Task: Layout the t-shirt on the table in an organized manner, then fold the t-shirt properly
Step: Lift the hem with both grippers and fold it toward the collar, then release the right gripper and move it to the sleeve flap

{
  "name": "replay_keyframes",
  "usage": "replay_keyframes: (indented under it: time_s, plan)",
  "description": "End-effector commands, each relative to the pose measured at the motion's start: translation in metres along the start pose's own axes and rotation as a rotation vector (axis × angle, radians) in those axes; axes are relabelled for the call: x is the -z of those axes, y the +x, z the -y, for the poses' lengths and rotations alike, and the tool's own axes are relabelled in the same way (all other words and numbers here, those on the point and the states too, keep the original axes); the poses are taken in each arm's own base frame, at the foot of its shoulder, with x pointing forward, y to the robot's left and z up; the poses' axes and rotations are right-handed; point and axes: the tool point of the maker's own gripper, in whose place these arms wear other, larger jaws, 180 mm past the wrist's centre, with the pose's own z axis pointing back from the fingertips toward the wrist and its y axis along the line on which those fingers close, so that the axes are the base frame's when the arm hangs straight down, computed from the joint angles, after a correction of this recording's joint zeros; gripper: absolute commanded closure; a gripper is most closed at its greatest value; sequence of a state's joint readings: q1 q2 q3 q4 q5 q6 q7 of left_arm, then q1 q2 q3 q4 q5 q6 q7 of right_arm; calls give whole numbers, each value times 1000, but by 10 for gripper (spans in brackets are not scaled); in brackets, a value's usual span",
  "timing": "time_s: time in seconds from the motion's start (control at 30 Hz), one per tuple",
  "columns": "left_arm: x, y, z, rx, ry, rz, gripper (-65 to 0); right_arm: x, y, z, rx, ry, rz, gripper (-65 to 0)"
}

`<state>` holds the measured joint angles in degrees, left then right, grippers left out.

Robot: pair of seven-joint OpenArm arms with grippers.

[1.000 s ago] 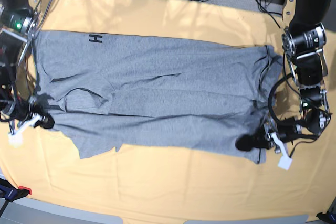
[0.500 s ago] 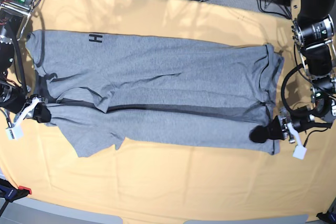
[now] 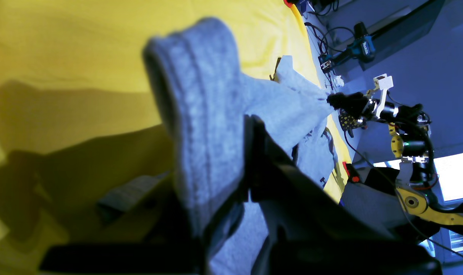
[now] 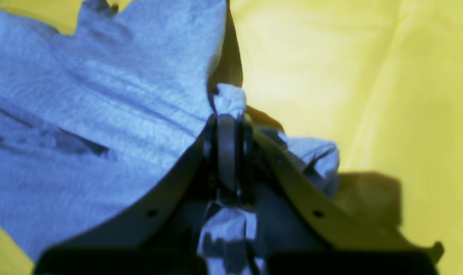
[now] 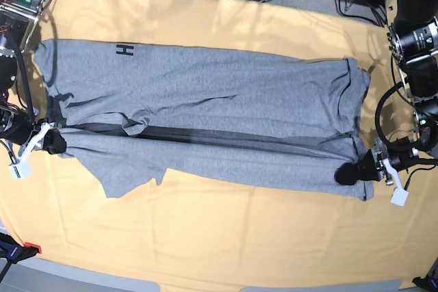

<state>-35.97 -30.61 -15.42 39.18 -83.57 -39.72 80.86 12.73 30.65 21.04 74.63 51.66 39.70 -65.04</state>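
At the left edge of the scene the right arm's black hand [image 5: 55,143] is clamped shut on a bunched bit of the heather-grey short-sleeved cotton t-shirt [image 5: 205,111], just where a sleeve sticks out toward the near side. The shirt lies stretched lengthwise across the wide worktop under its pale yellow-orange cloth [image 5: 226,237], with a black block letter H [image 5: 124,50] showing near its far left corner. The near long edge is raised off the cloth and pulled taut between the two hands, casting a dark band of shadow along the middle of the garment. At the right end the left arm's black hand [image 5: 348,174] pinches the hemmed corner, its jaws closed tight on the grey fabric.
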Motion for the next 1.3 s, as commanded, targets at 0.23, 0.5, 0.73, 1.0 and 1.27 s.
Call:
replay_keyframes:
  time_s: [0.23, 0.5, 0.73, 1.0, 1.27]
  plan:
    - [-3, 12, 6, 19, 0, 10, 0, -22, 16, 12, -42, -23, -9, 0]
    - [3, -46, -14, -36, 56, -169, 0, -23, 9, 11, -39, -16, -44, 0]
    - [-37, -36, -29, -11, 146, -169, 0, -23, 7, 15, -46, -36, -57, 0]
    - [-40, -40, -32, -63, 166, -171, 0, -24, 7, 16, -47, -40, -62, 0]
    - [-40, -73, -40, -77, 162, -215, 0, -28, 5, 20, -53, -54, -77, 0]
